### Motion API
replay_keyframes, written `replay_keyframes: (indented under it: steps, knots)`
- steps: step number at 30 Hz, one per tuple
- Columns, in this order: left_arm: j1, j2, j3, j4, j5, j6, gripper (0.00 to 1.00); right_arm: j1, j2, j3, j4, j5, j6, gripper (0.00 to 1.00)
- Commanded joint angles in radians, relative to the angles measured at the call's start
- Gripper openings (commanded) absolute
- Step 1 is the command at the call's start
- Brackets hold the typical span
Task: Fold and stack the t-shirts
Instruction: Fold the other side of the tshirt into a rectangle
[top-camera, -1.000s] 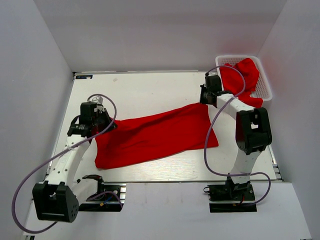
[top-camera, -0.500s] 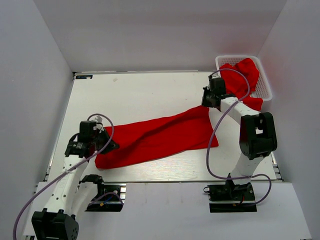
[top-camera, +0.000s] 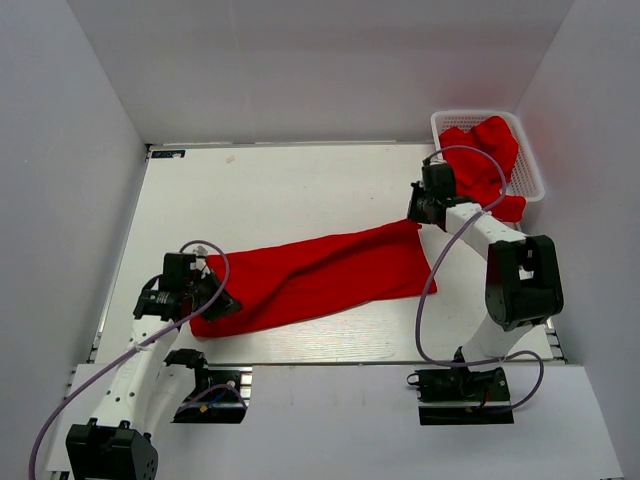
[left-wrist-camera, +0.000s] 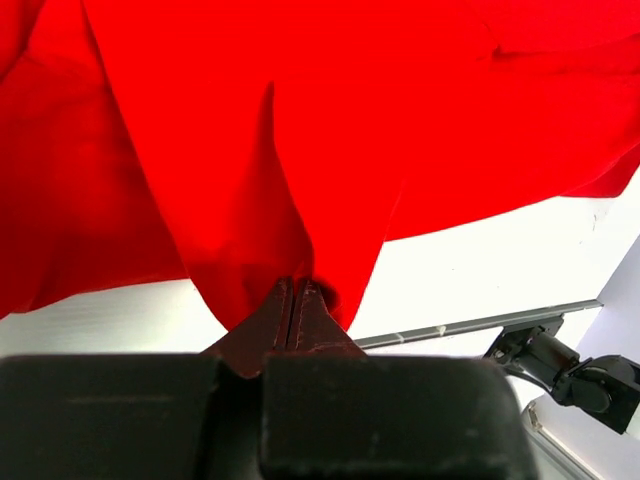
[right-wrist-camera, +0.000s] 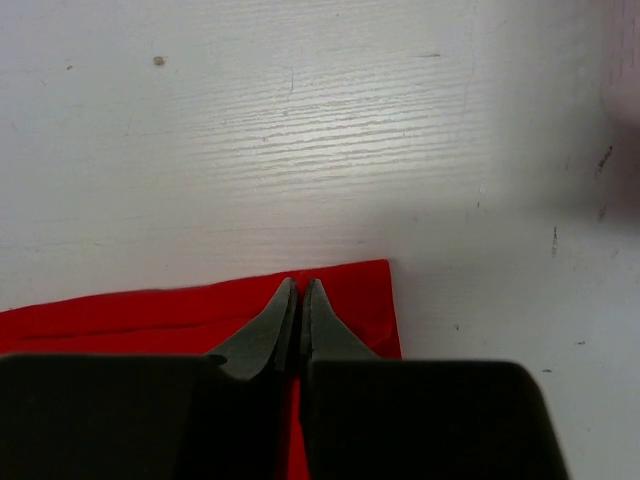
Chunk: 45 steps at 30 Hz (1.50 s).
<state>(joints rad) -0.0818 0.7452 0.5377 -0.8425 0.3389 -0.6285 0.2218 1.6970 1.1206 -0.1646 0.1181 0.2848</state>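
Note:
A bright red t-shirt (top-camera: 320, 275) lies stretched across the table from near left to far right. My left gripper (top-camera: 218, 300) is shut on its near left end; in the left wrist view the cloth (left-wrist-camera: 300, 150) hangs bunched from the closed tips (left-wrist-camera: 296, 285). My right gripper (top-camera: 415, 218) is shut on the shirt's far right corner (right-wrist-camera: 350, 290), tips (right-wrist-camera: 298, 285) pinched on the hem. More red t-shirts (top-camera: 480, 155) lie heaped in the white mesh basket (top-camera: 530, 170) at the back right, one spilling over its near rim.
The table's near edge (left-wrist-camera: 480, 325) runs just beyond the left gripper. White walls close the table on the left, back and right. The arm bases (top-camera: 460, 385) sit at the near edge.
My left gripper has pulled its end of the shirt toward the near edge. My right gripper has shifted slightly right and nearer. The shirt now lies lower and more stretched.

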Motion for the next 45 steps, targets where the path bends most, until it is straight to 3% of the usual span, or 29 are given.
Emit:
replay_keyframes:
  steps: [1, 5, 6, 7, 9, 10, 11, 12, 18, 24, 25, 30, 36, 40, 45]
  knots:
    - [-0.003, -0.012, 0.002, -0.026, 0.009, 0.003, 0.00, -0.010, -0.059, -0.036, -0.021, 0.040, 0.030, 0.00]
    - [-0.003, 0.010, -0.007, -0.015, 0.009, 0.003, 0.03, -0.013, -0.076, -0.082, -0.036, 0.051, 0.059, 0.00]
    - [-0.003, 0.020, 0.002, -0.024, 0.009, 0.003, 0.10, -0.007, -0.080, -0.094, -0.044, 0.070, 0.069, 0.00]
    - [-0.003, 0.020, 0.002, -0.024, 0.009, 0.003, 0.25, -0.009, -0.085, -0.100, -0.065, 0.087, 0.079, 0.03]
    - [-0.003, 0.020, 0.015, -0.049, 0.000, 0.003, 0.40, -0.012, -0.095, -0.120, -0.107, 0.124, 0.114, 0.34]
    - [-0.003, 0.020, 0.040, -0.065, 0.000, 0.003, 0.79, -0.013, -0.109, -0.134, -0.136, 0.139, 0.125, 0.53]
    - [-0.003, 0.020, 0.053, -0.066, -0.014, 0.003, 0.92, -0.012, -0.131, -0.139, -0.154, 0.144, 0.131, 0.90]
    - [-0.003, 0.032, 0.080, -0.076, -0.024, 0.003, 1.00, -0.010, -0.137, -0.140, -0.176, 0.182, 0.139, 0.90]
    - [-0.003, 0.138, 0.180, -0.031, -0.046, 0.033, 1.00, -0.010, -0.232, -0.099, -0.200, 0.190, 0.107, 0.90]
    - [-0.003, 0.331, 0.191, 0.173, -0.055, 0.046, 1.00, 0.004, -0.180, -0.030, -0.138, -0.171, -0.048, 0.90]
    - [-0.003, 0.354, 0.191, 0.203, -0.064, 0.046, 1.00, 0.010, -0.175, -0.036, -0.109, -0.302, -0.058, 0.90]
    - [0.007, 0.477, 0.209, 0.287, -0.123, 0.046, 1.00, 0.040, -0.097, -0.019, -0.024, -0.462, -0.093, 0.90]
    - [0.017, 0.652, 0.197, 0.345, -0.113, 0.046, 1.00, 0.045, 0.018, 0.011, -0.088, -0.462, -0.062, 0.90]
    - [0.017, 0.762, 0.245, 0.345, -0.170, 0.046, 1.00, 0.034, 0.032, -0.067, -0.122, -0.384, -0.010, 0.90]
    - [0.017, 0.902, 0.350, 0.324, -0.274, 0.046, 1.00, -0.016, -0.033, -0.163, -0.207, -0.123, 0.050, 0.90]
